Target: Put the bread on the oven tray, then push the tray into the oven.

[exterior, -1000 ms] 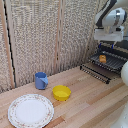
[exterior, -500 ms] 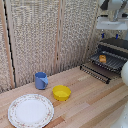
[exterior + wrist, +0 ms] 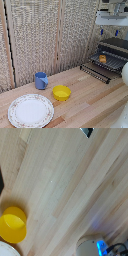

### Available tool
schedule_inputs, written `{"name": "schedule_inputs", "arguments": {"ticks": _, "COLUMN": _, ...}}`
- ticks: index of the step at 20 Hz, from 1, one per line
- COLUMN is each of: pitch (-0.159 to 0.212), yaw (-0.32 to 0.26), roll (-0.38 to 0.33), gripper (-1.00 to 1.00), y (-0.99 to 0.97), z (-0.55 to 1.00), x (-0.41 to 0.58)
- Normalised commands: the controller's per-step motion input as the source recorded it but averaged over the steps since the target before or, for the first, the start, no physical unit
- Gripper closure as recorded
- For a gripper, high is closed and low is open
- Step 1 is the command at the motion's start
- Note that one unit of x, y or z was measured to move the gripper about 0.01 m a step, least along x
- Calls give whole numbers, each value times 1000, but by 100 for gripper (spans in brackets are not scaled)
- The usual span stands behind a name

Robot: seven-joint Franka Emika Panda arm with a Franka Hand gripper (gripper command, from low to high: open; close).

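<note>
A: Where do we stand?

B: The bread [image 3: 102,58] lies on the ribbed dark pan [image 3: 111,62], which sticks out of the black oven [image 3: 116,48]. We take the sliding-in as left.

A: And our clamp [image 3: 108,33]?

B: High above the oven; its jaws are wide apart.

A: Around it?

B: Pale wood table [image 3: 85,100], glossy yellow bowl [image 3: 61,92].

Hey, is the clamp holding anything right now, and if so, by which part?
Nothing held, as far as shows: the clamp hangs high above the oven, while the bread lies on the oven pan.
</note>
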Motion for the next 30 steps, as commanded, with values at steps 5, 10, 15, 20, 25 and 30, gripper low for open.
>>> {"name": "schedule_inputs", "arguments": {"ticks": 5, "pitch": -114, "yaw": 290, "roll": -219, "gripper": -100, "y": -94, "z": 0, "x": -1}}
{"name": "schedule_inputs", "arguments": {"ticks": 10, "pitch": -159, "yaw": 214, "roll": -357, "gripper": -100, "y": -96, "z": -20, "x": -52}}
{"name": "schedule_inputs", "arguments": {"ticks": 15, "pitch": -62, "yaw": 158, "roll": -375, "gripper": -100, "y": -15, "z": -93, "x": -10}}
{"name": "schedule_inputs", "arguments": {"ticks": 20, "pitch": 0, "yaw": 151, "roll": -375, "gripper": -100, "y": 0, "z": -129, "x": -86}}
{"name": "schedule_inputs", "arguments": {"ticks": 25, "pitch": 75, "yaw": 113, "roll": -375, "gripper": -100, "y": 106, "z": -119, "x": -59}}
{"name": "schedule_inputs", "arguments": {"ticks": 30, "pitch": 140, "yaw": 74, "roll": -373, "gripper": -100, "y": 298, "z": -182, "x": -46}}
